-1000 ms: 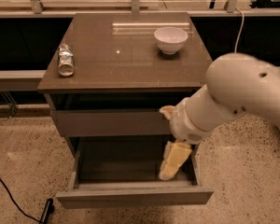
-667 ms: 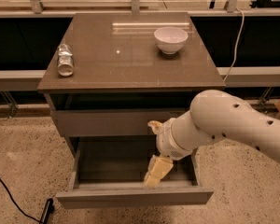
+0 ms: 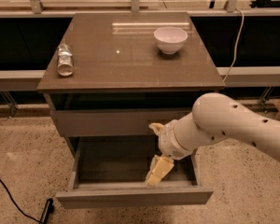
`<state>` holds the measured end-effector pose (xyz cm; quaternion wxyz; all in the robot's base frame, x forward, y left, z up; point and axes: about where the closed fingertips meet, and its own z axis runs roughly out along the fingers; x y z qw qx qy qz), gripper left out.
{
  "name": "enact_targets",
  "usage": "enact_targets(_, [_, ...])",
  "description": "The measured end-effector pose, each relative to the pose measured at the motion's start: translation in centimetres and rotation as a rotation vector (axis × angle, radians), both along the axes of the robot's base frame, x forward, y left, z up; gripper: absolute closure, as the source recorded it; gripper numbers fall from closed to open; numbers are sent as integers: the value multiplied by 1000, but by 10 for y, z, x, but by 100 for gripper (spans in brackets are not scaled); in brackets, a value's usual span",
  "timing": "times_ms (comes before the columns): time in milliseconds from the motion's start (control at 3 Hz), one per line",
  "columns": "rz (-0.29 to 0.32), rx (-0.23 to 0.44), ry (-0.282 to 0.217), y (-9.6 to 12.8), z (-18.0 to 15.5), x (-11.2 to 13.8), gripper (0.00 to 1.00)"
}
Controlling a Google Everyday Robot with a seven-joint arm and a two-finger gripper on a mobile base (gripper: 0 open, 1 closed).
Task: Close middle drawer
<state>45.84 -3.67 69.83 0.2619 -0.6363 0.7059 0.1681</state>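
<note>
Plainly, the middle drawer [image 3: 130,197] stands pulled out toward the near side, its long axis running left to right below the surface [image 3: 107,64]. The pincer [image 3: 158,171] hangs inside the drawer's box, right of centre, its tip just behind the front panel, so the panel lies on its near side. Pushing the drawer shut would, I judge, mean coming round to that near face. The pincer is open, and nothing shows in its hold. The white arm [image 3: 224,125] hides the box's far right corner.
</note>
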Motion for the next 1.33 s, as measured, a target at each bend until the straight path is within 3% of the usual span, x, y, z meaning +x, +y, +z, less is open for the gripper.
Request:
enact_targets(333, [20,144,64,11,-69,-14,0])
enact_targets(667, [39,268,13,19,-118,-26,0])
enact_targets(1000, [46,343,-81,26,-166,-37,24])
enact_targets(1333, [42,402,-118,30,-205,-42,47])
